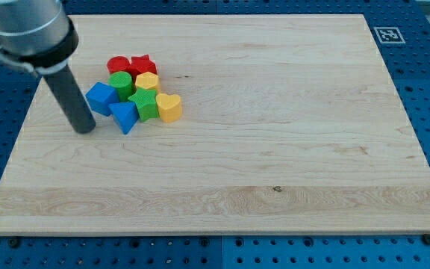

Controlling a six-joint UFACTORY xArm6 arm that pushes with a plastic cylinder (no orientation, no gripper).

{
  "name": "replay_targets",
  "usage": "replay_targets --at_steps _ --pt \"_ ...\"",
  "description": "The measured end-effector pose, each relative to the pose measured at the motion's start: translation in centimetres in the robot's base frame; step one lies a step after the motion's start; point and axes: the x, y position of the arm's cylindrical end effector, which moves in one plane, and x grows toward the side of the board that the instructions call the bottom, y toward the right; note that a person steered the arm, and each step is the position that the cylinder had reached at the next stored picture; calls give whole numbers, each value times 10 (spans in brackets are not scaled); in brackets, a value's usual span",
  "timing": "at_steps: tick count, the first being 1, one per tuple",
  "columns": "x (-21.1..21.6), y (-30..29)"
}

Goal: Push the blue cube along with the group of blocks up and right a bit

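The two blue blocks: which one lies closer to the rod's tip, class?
The blue cube, the upper-left of the pair, just right of my tip. The blue triangular block lies further to the view's right, beside the green star block.

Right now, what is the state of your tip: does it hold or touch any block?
My tip: a bare rod, holds nothing; it stands at the view's left of the blue cube, with a small gap, not touching it.

Rod housing cut off by frame's upper left corner. Board left edge partly hidden behind it.
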Motion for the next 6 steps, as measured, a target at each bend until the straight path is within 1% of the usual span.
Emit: replay_targets --at_steps 1,3,4,6 --pt "-14 0" --pt "-17 0" --pt "-48 0" --pt "-56 0"
